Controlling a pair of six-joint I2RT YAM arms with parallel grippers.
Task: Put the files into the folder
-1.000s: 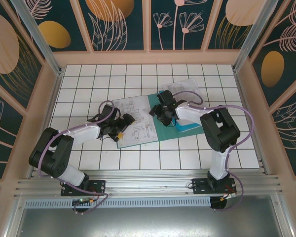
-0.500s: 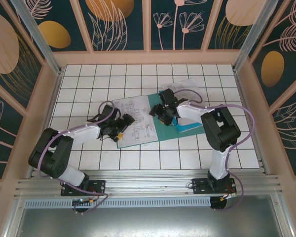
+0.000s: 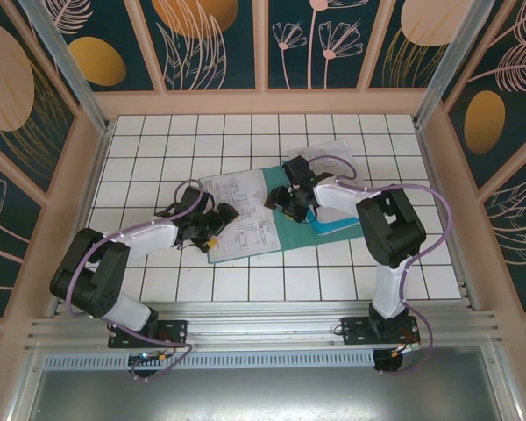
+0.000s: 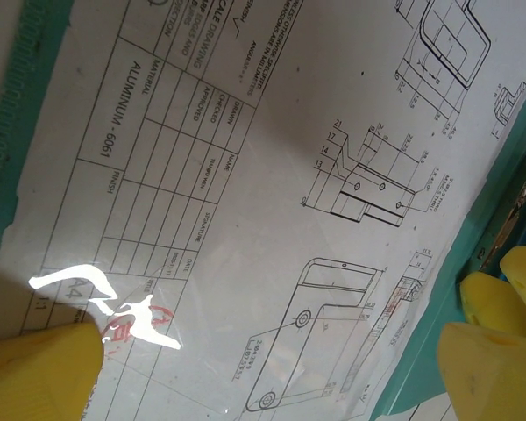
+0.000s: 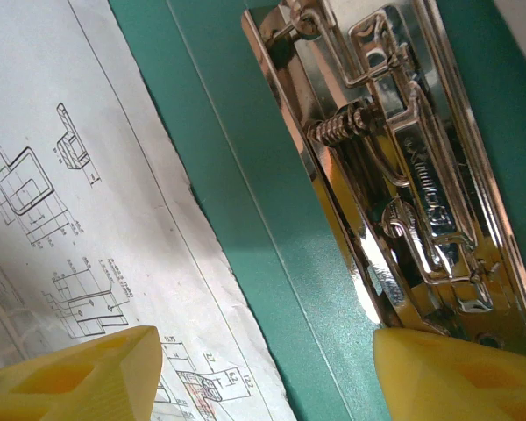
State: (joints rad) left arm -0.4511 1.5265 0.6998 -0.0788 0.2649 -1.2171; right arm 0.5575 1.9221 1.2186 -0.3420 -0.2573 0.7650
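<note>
The files [image 4: 245,175] are thin white paper, mostly matt with one glare patch. The folder [image 5: 254,219] is matt teal card with a fine grain; its clip [image 5: 403,202] is polished, mirror-bright metal.

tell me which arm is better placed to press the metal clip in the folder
Right, probably. The right gripper hangs open over the folder, with one fingertip right beside the metal clip. The left gripper is open over the files, farther from the clip.
</note>
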